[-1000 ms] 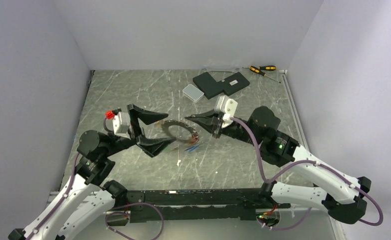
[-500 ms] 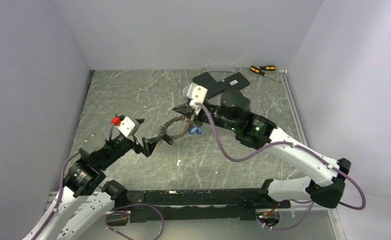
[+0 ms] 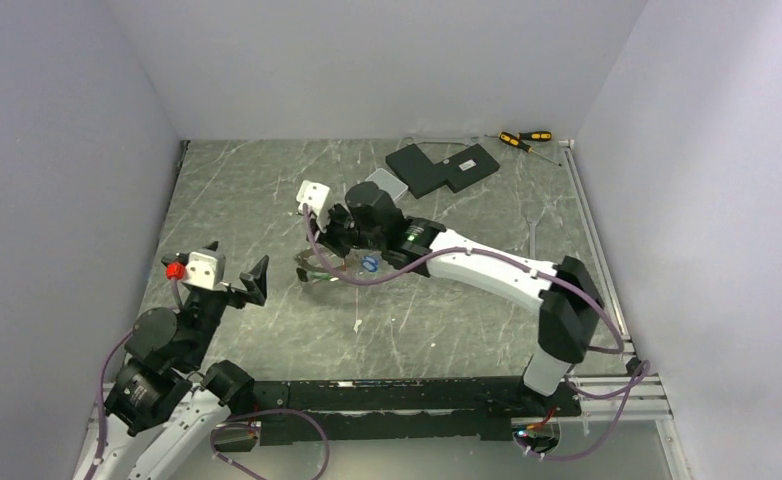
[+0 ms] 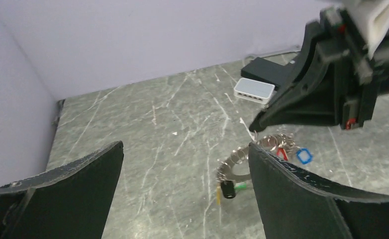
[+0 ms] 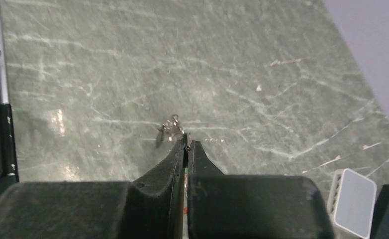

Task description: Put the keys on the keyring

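right gripper [image 4: 254, 127] is clamped shut on the far rim of the keyring [image 4: 236, 163]. its wrist view shows a thin sliver of bright metal nipped between the closed fingers. left gripper [image 4: 185, 147] stands wide open and holds nothing, well apart at the near left and facing the ring.

the keyring sits left of centre on the table [image 4: 147, 114]. it is tilted, far edge up at the fingertips and near edge low. whether that low edge touches the stone, i can't tell. as for the keys [image 4: 304, 156], blue and red tags bunch just beside the pinched spot. green, black and yellow ones dangle at the low edge. they look hung from the rim, but whether each is truly threaded is too small to tell.

handling call: the ring looks stiff, thin and smooth. i'd guess it is light but slippery, and likely to pivot in a one-edge pinch. the safest hold looks like flat across the rim band, clear of the tags. the keys look featherweight and free to swing, so take one by its plastic head.

no tray or bin is in view. the white box [image 4: 253, 90] at the back is closed, contents unseen, just beside a black slab [image 4: 269, 69]. screwdrivers [image 3: 525, 138] lie loose at the back edge.
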